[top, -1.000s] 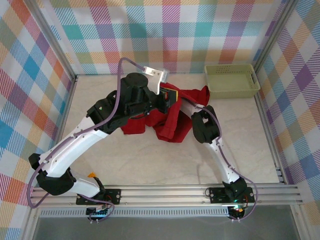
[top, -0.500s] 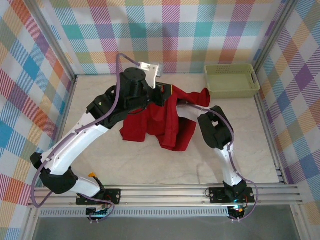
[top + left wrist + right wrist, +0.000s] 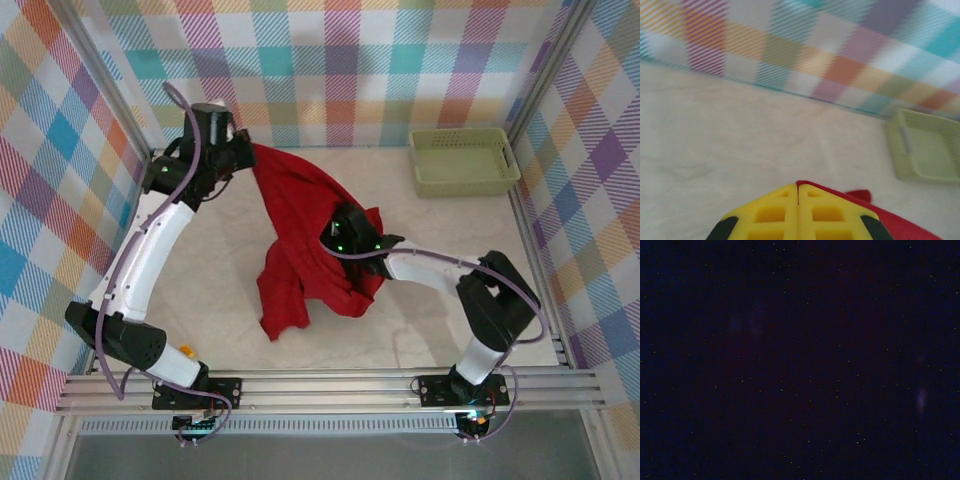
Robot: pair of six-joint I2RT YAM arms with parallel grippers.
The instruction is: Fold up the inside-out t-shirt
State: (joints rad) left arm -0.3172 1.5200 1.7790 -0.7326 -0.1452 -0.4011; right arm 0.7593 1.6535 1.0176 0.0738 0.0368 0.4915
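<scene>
The inside-out t-shirt [image 3: 300,240] is a deep-red cloth stretched in a long band from the far left corner down to the table's middle. My left gripper [image 3: 243,152] is raised at the far left and shut on the shirt's upper edge. In the left wrist view its yellow fingertips [image 3: 798,186] press together with a thin red edge of the t-shirt [image 3: 890,220] between them. My right gripper [image 3: 340,236] is buried in the bunched cloth at the shirt's middle, shut, its fingers hidden. The right wrist view is dark, covered by cloth.
A pale green plastic basket [image 3: 463,160] stands at the far right corner, also in the left wrist view as the basket [image 3: 927,150]. Plaid walls close the back and sides. Bare marble table [image 3: 200,300] lies left of the shirt.
My left arm has swung to the far left, dragging the shirt's edge with it. My right gripper rose in the cloth's middle. The shirt went from a heap to a long stretched band.
</scene>
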